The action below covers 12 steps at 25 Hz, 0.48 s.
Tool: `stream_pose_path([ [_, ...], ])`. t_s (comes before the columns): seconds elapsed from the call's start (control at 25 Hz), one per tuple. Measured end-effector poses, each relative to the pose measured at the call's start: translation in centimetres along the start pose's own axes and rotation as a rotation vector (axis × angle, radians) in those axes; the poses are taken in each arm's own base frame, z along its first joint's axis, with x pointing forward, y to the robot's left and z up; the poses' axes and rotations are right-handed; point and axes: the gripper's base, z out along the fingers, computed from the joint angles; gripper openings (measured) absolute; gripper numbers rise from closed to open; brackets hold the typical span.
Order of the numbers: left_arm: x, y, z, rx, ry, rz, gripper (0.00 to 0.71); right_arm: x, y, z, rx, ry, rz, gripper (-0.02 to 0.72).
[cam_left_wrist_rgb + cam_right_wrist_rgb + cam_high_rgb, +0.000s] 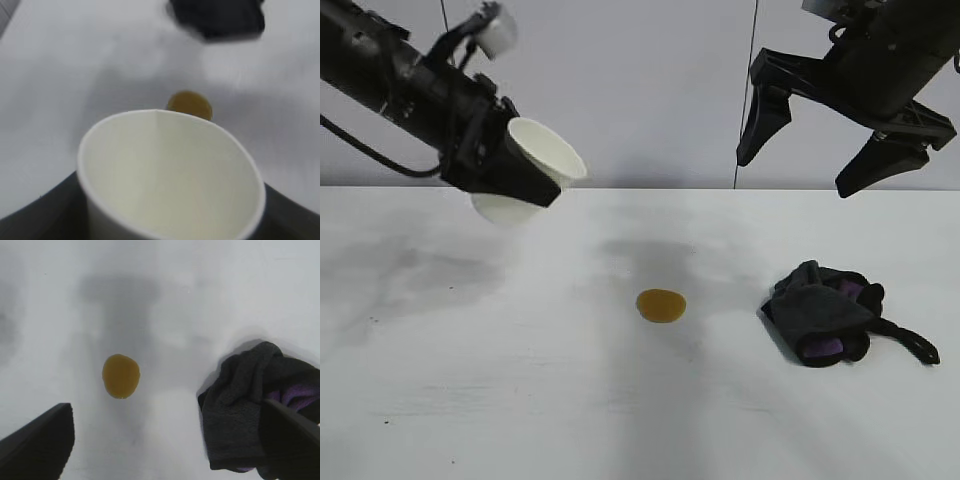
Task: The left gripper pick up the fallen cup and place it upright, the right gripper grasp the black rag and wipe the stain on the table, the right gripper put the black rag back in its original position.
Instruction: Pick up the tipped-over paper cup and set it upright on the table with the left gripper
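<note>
White desk against a pale wall

The desk (470, 400) spreads wide and flat across the lower part of the exterior view — white, with faint grey scuffs and soft, diffuse shadows lying over it. Behind its far edge rises a plain, pale grey-lilac wall (650, 90), evenly lit — two thin dark vertical lines (752, 40) run down it, one towards the left, one right of centre. The light is soft, without hard shadow edges.

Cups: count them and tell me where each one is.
1. The cup is held tilted in the left gripper, above the table's left side. No other shows.
</note>
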Motion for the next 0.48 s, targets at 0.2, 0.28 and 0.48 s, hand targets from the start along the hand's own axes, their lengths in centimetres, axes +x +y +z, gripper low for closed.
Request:
stream_pose_path([
  [0.2,2.5,-1.8,0.3,0.048,-0.035,0.020,0.459,0.0,0.0,0.0,0.000,-0.003,0.000,0.694],
  [0.28,4.3,-2.0,0.9,0.060,-0.022,-0.020,0.459,0.0,0.0,0.0,0.000,-0.004,0.000,0.694],
  [0.48,7.4,-2.4,2.1,0.084,0.008,-0.034,0.458,-0.1,0.0,0.0,0.000,-0.009,0.000,0.694],
])
